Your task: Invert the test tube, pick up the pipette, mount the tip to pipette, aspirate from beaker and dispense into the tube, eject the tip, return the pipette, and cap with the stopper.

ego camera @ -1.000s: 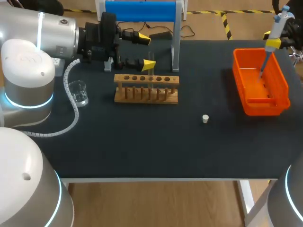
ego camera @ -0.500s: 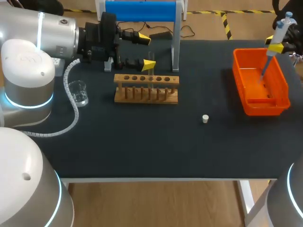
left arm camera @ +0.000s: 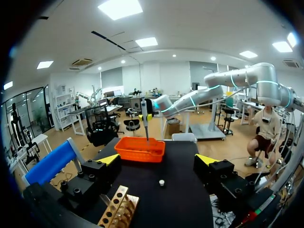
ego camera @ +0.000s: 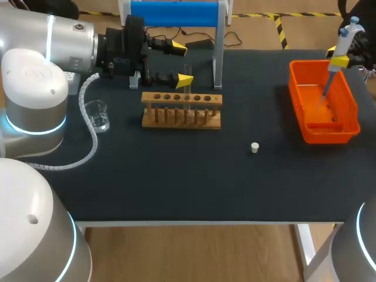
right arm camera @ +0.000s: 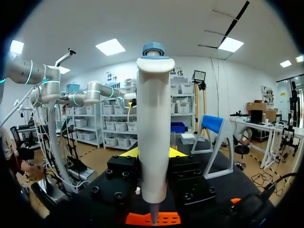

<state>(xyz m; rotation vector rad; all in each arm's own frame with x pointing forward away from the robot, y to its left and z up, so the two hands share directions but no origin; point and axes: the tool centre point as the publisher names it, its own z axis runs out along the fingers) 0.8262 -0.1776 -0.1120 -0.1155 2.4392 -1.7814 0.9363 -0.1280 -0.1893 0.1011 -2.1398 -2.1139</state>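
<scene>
Dark table (ego camera: 176, 182) carries a wooden rack (ego camera: 181, 110) at its middle, a beaker (ego camera: 97, 114) to the left, a loose stopper (ego camera: 254, 147) nearer the front and an orange bin (ego camera: 305, 126) at the far right. Right claw (ego camera: 340, 57) is clamped on the pipette (ego camera: 343, 38), a finger pressing its body from each side. It holds the pipette nearly upright over the bin, thin lower end down between the bin's walls. Left claw (ego camera: 183, 63) hangs just behind the rack, fingers wide apart and gripping nothing. A faint tube (ego camera: 188, 97) seems to stand in the rack close to them; I cannot tell whether it touches either finger.

With the pipette at the bin and the stopper not yet used, I judge the step to be shedding the tip, though mounting one cannot be ruled out. To do it well, hold the shaft upright, centred between the walls and below the rim, so a freed tip drops in rather than bouncing out. The grip should be firm enough that the pipette neither slips nor twists, and the lower end should not scrape the wall.
</scene>
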